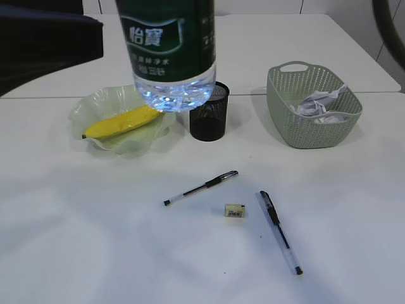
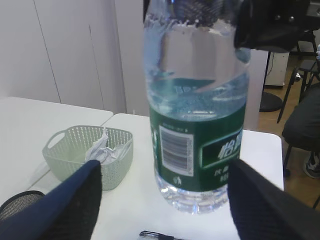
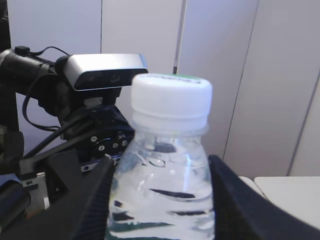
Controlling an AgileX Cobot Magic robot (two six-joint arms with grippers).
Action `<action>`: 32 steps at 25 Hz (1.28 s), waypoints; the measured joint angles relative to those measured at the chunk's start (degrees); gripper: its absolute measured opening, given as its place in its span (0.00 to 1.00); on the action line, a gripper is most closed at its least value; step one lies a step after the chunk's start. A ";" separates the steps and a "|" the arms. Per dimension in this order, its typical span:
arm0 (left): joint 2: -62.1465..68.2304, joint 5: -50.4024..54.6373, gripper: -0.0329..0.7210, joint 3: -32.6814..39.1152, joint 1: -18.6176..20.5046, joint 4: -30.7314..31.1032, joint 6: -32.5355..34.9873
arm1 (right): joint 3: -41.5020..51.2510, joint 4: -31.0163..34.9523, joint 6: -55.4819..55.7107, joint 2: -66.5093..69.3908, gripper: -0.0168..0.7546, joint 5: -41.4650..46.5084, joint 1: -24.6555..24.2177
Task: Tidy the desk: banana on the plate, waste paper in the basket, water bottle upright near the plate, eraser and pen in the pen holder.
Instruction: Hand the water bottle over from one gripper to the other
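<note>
Your right end effector (image 3: 160, 200) grips the water bottle (image 1: 169, 54) just below its cap, holding it upright high in the air, nearer you than the plate (image 1: 95, 104) and the pen holder (image 1: 209, 114), while the left end effector (image 2: 165, 200) stands wide, its fingers clear of the bottle's sides. You are on the bottle step: bring it across to the open left end effector for it to grip. Two pens (image 1: 201, 187) and the eraser (image 1: 235, 210) wait nearer you, and paper (image 1: 319, 104) sits in the basket (image 1: 285, 114) at the far right.

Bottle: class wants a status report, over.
Right gripper clamped on bottle, held upright above the table. Left gripper open, still short of it. Pen holder and plate far below and farther back.
</note>
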 joint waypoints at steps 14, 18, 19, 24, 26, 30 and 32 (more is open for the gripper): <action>1.10 2.17 0.80 0.00 0.00 -2.32 1.45 | 0.00 3.23 -4.69 4.52 0.52 -1.13 3.26; 3.08 2.89 0.81 0.00 0.00 -4.64 3.48 | 0.00 3.23 -4.81 4.61 0.52 -1.18 3.26; 3.50 3.28 0.82 0.00 0.00 -5.59 4.46 | -0.13 3.23 -4.81 4.61 0.52 -1.18 3.26; 5.65 4.03 0.82 0.00 0.00 -8.08 6.70 | -1.36 3.23 -4.92 4.65 0.52 -1.42 3.26; 6.49 4.88 0.82 0.00 0.00 -8.76 7.41 | -2.36 3.23 -4.92 4.79 0.52 -1.28 3.26; 8.15 6.23 0.83 0.00 0.00 -11.09 10.06 | -3.40 3.37 -4.92 5.25 0.52 -1.07 3.26; 8.63 6.72 0.83 0.00 0.00 -11.44 11.01 | -3.48 3.37 -4.92 5.25 0.52 -1.07 3.26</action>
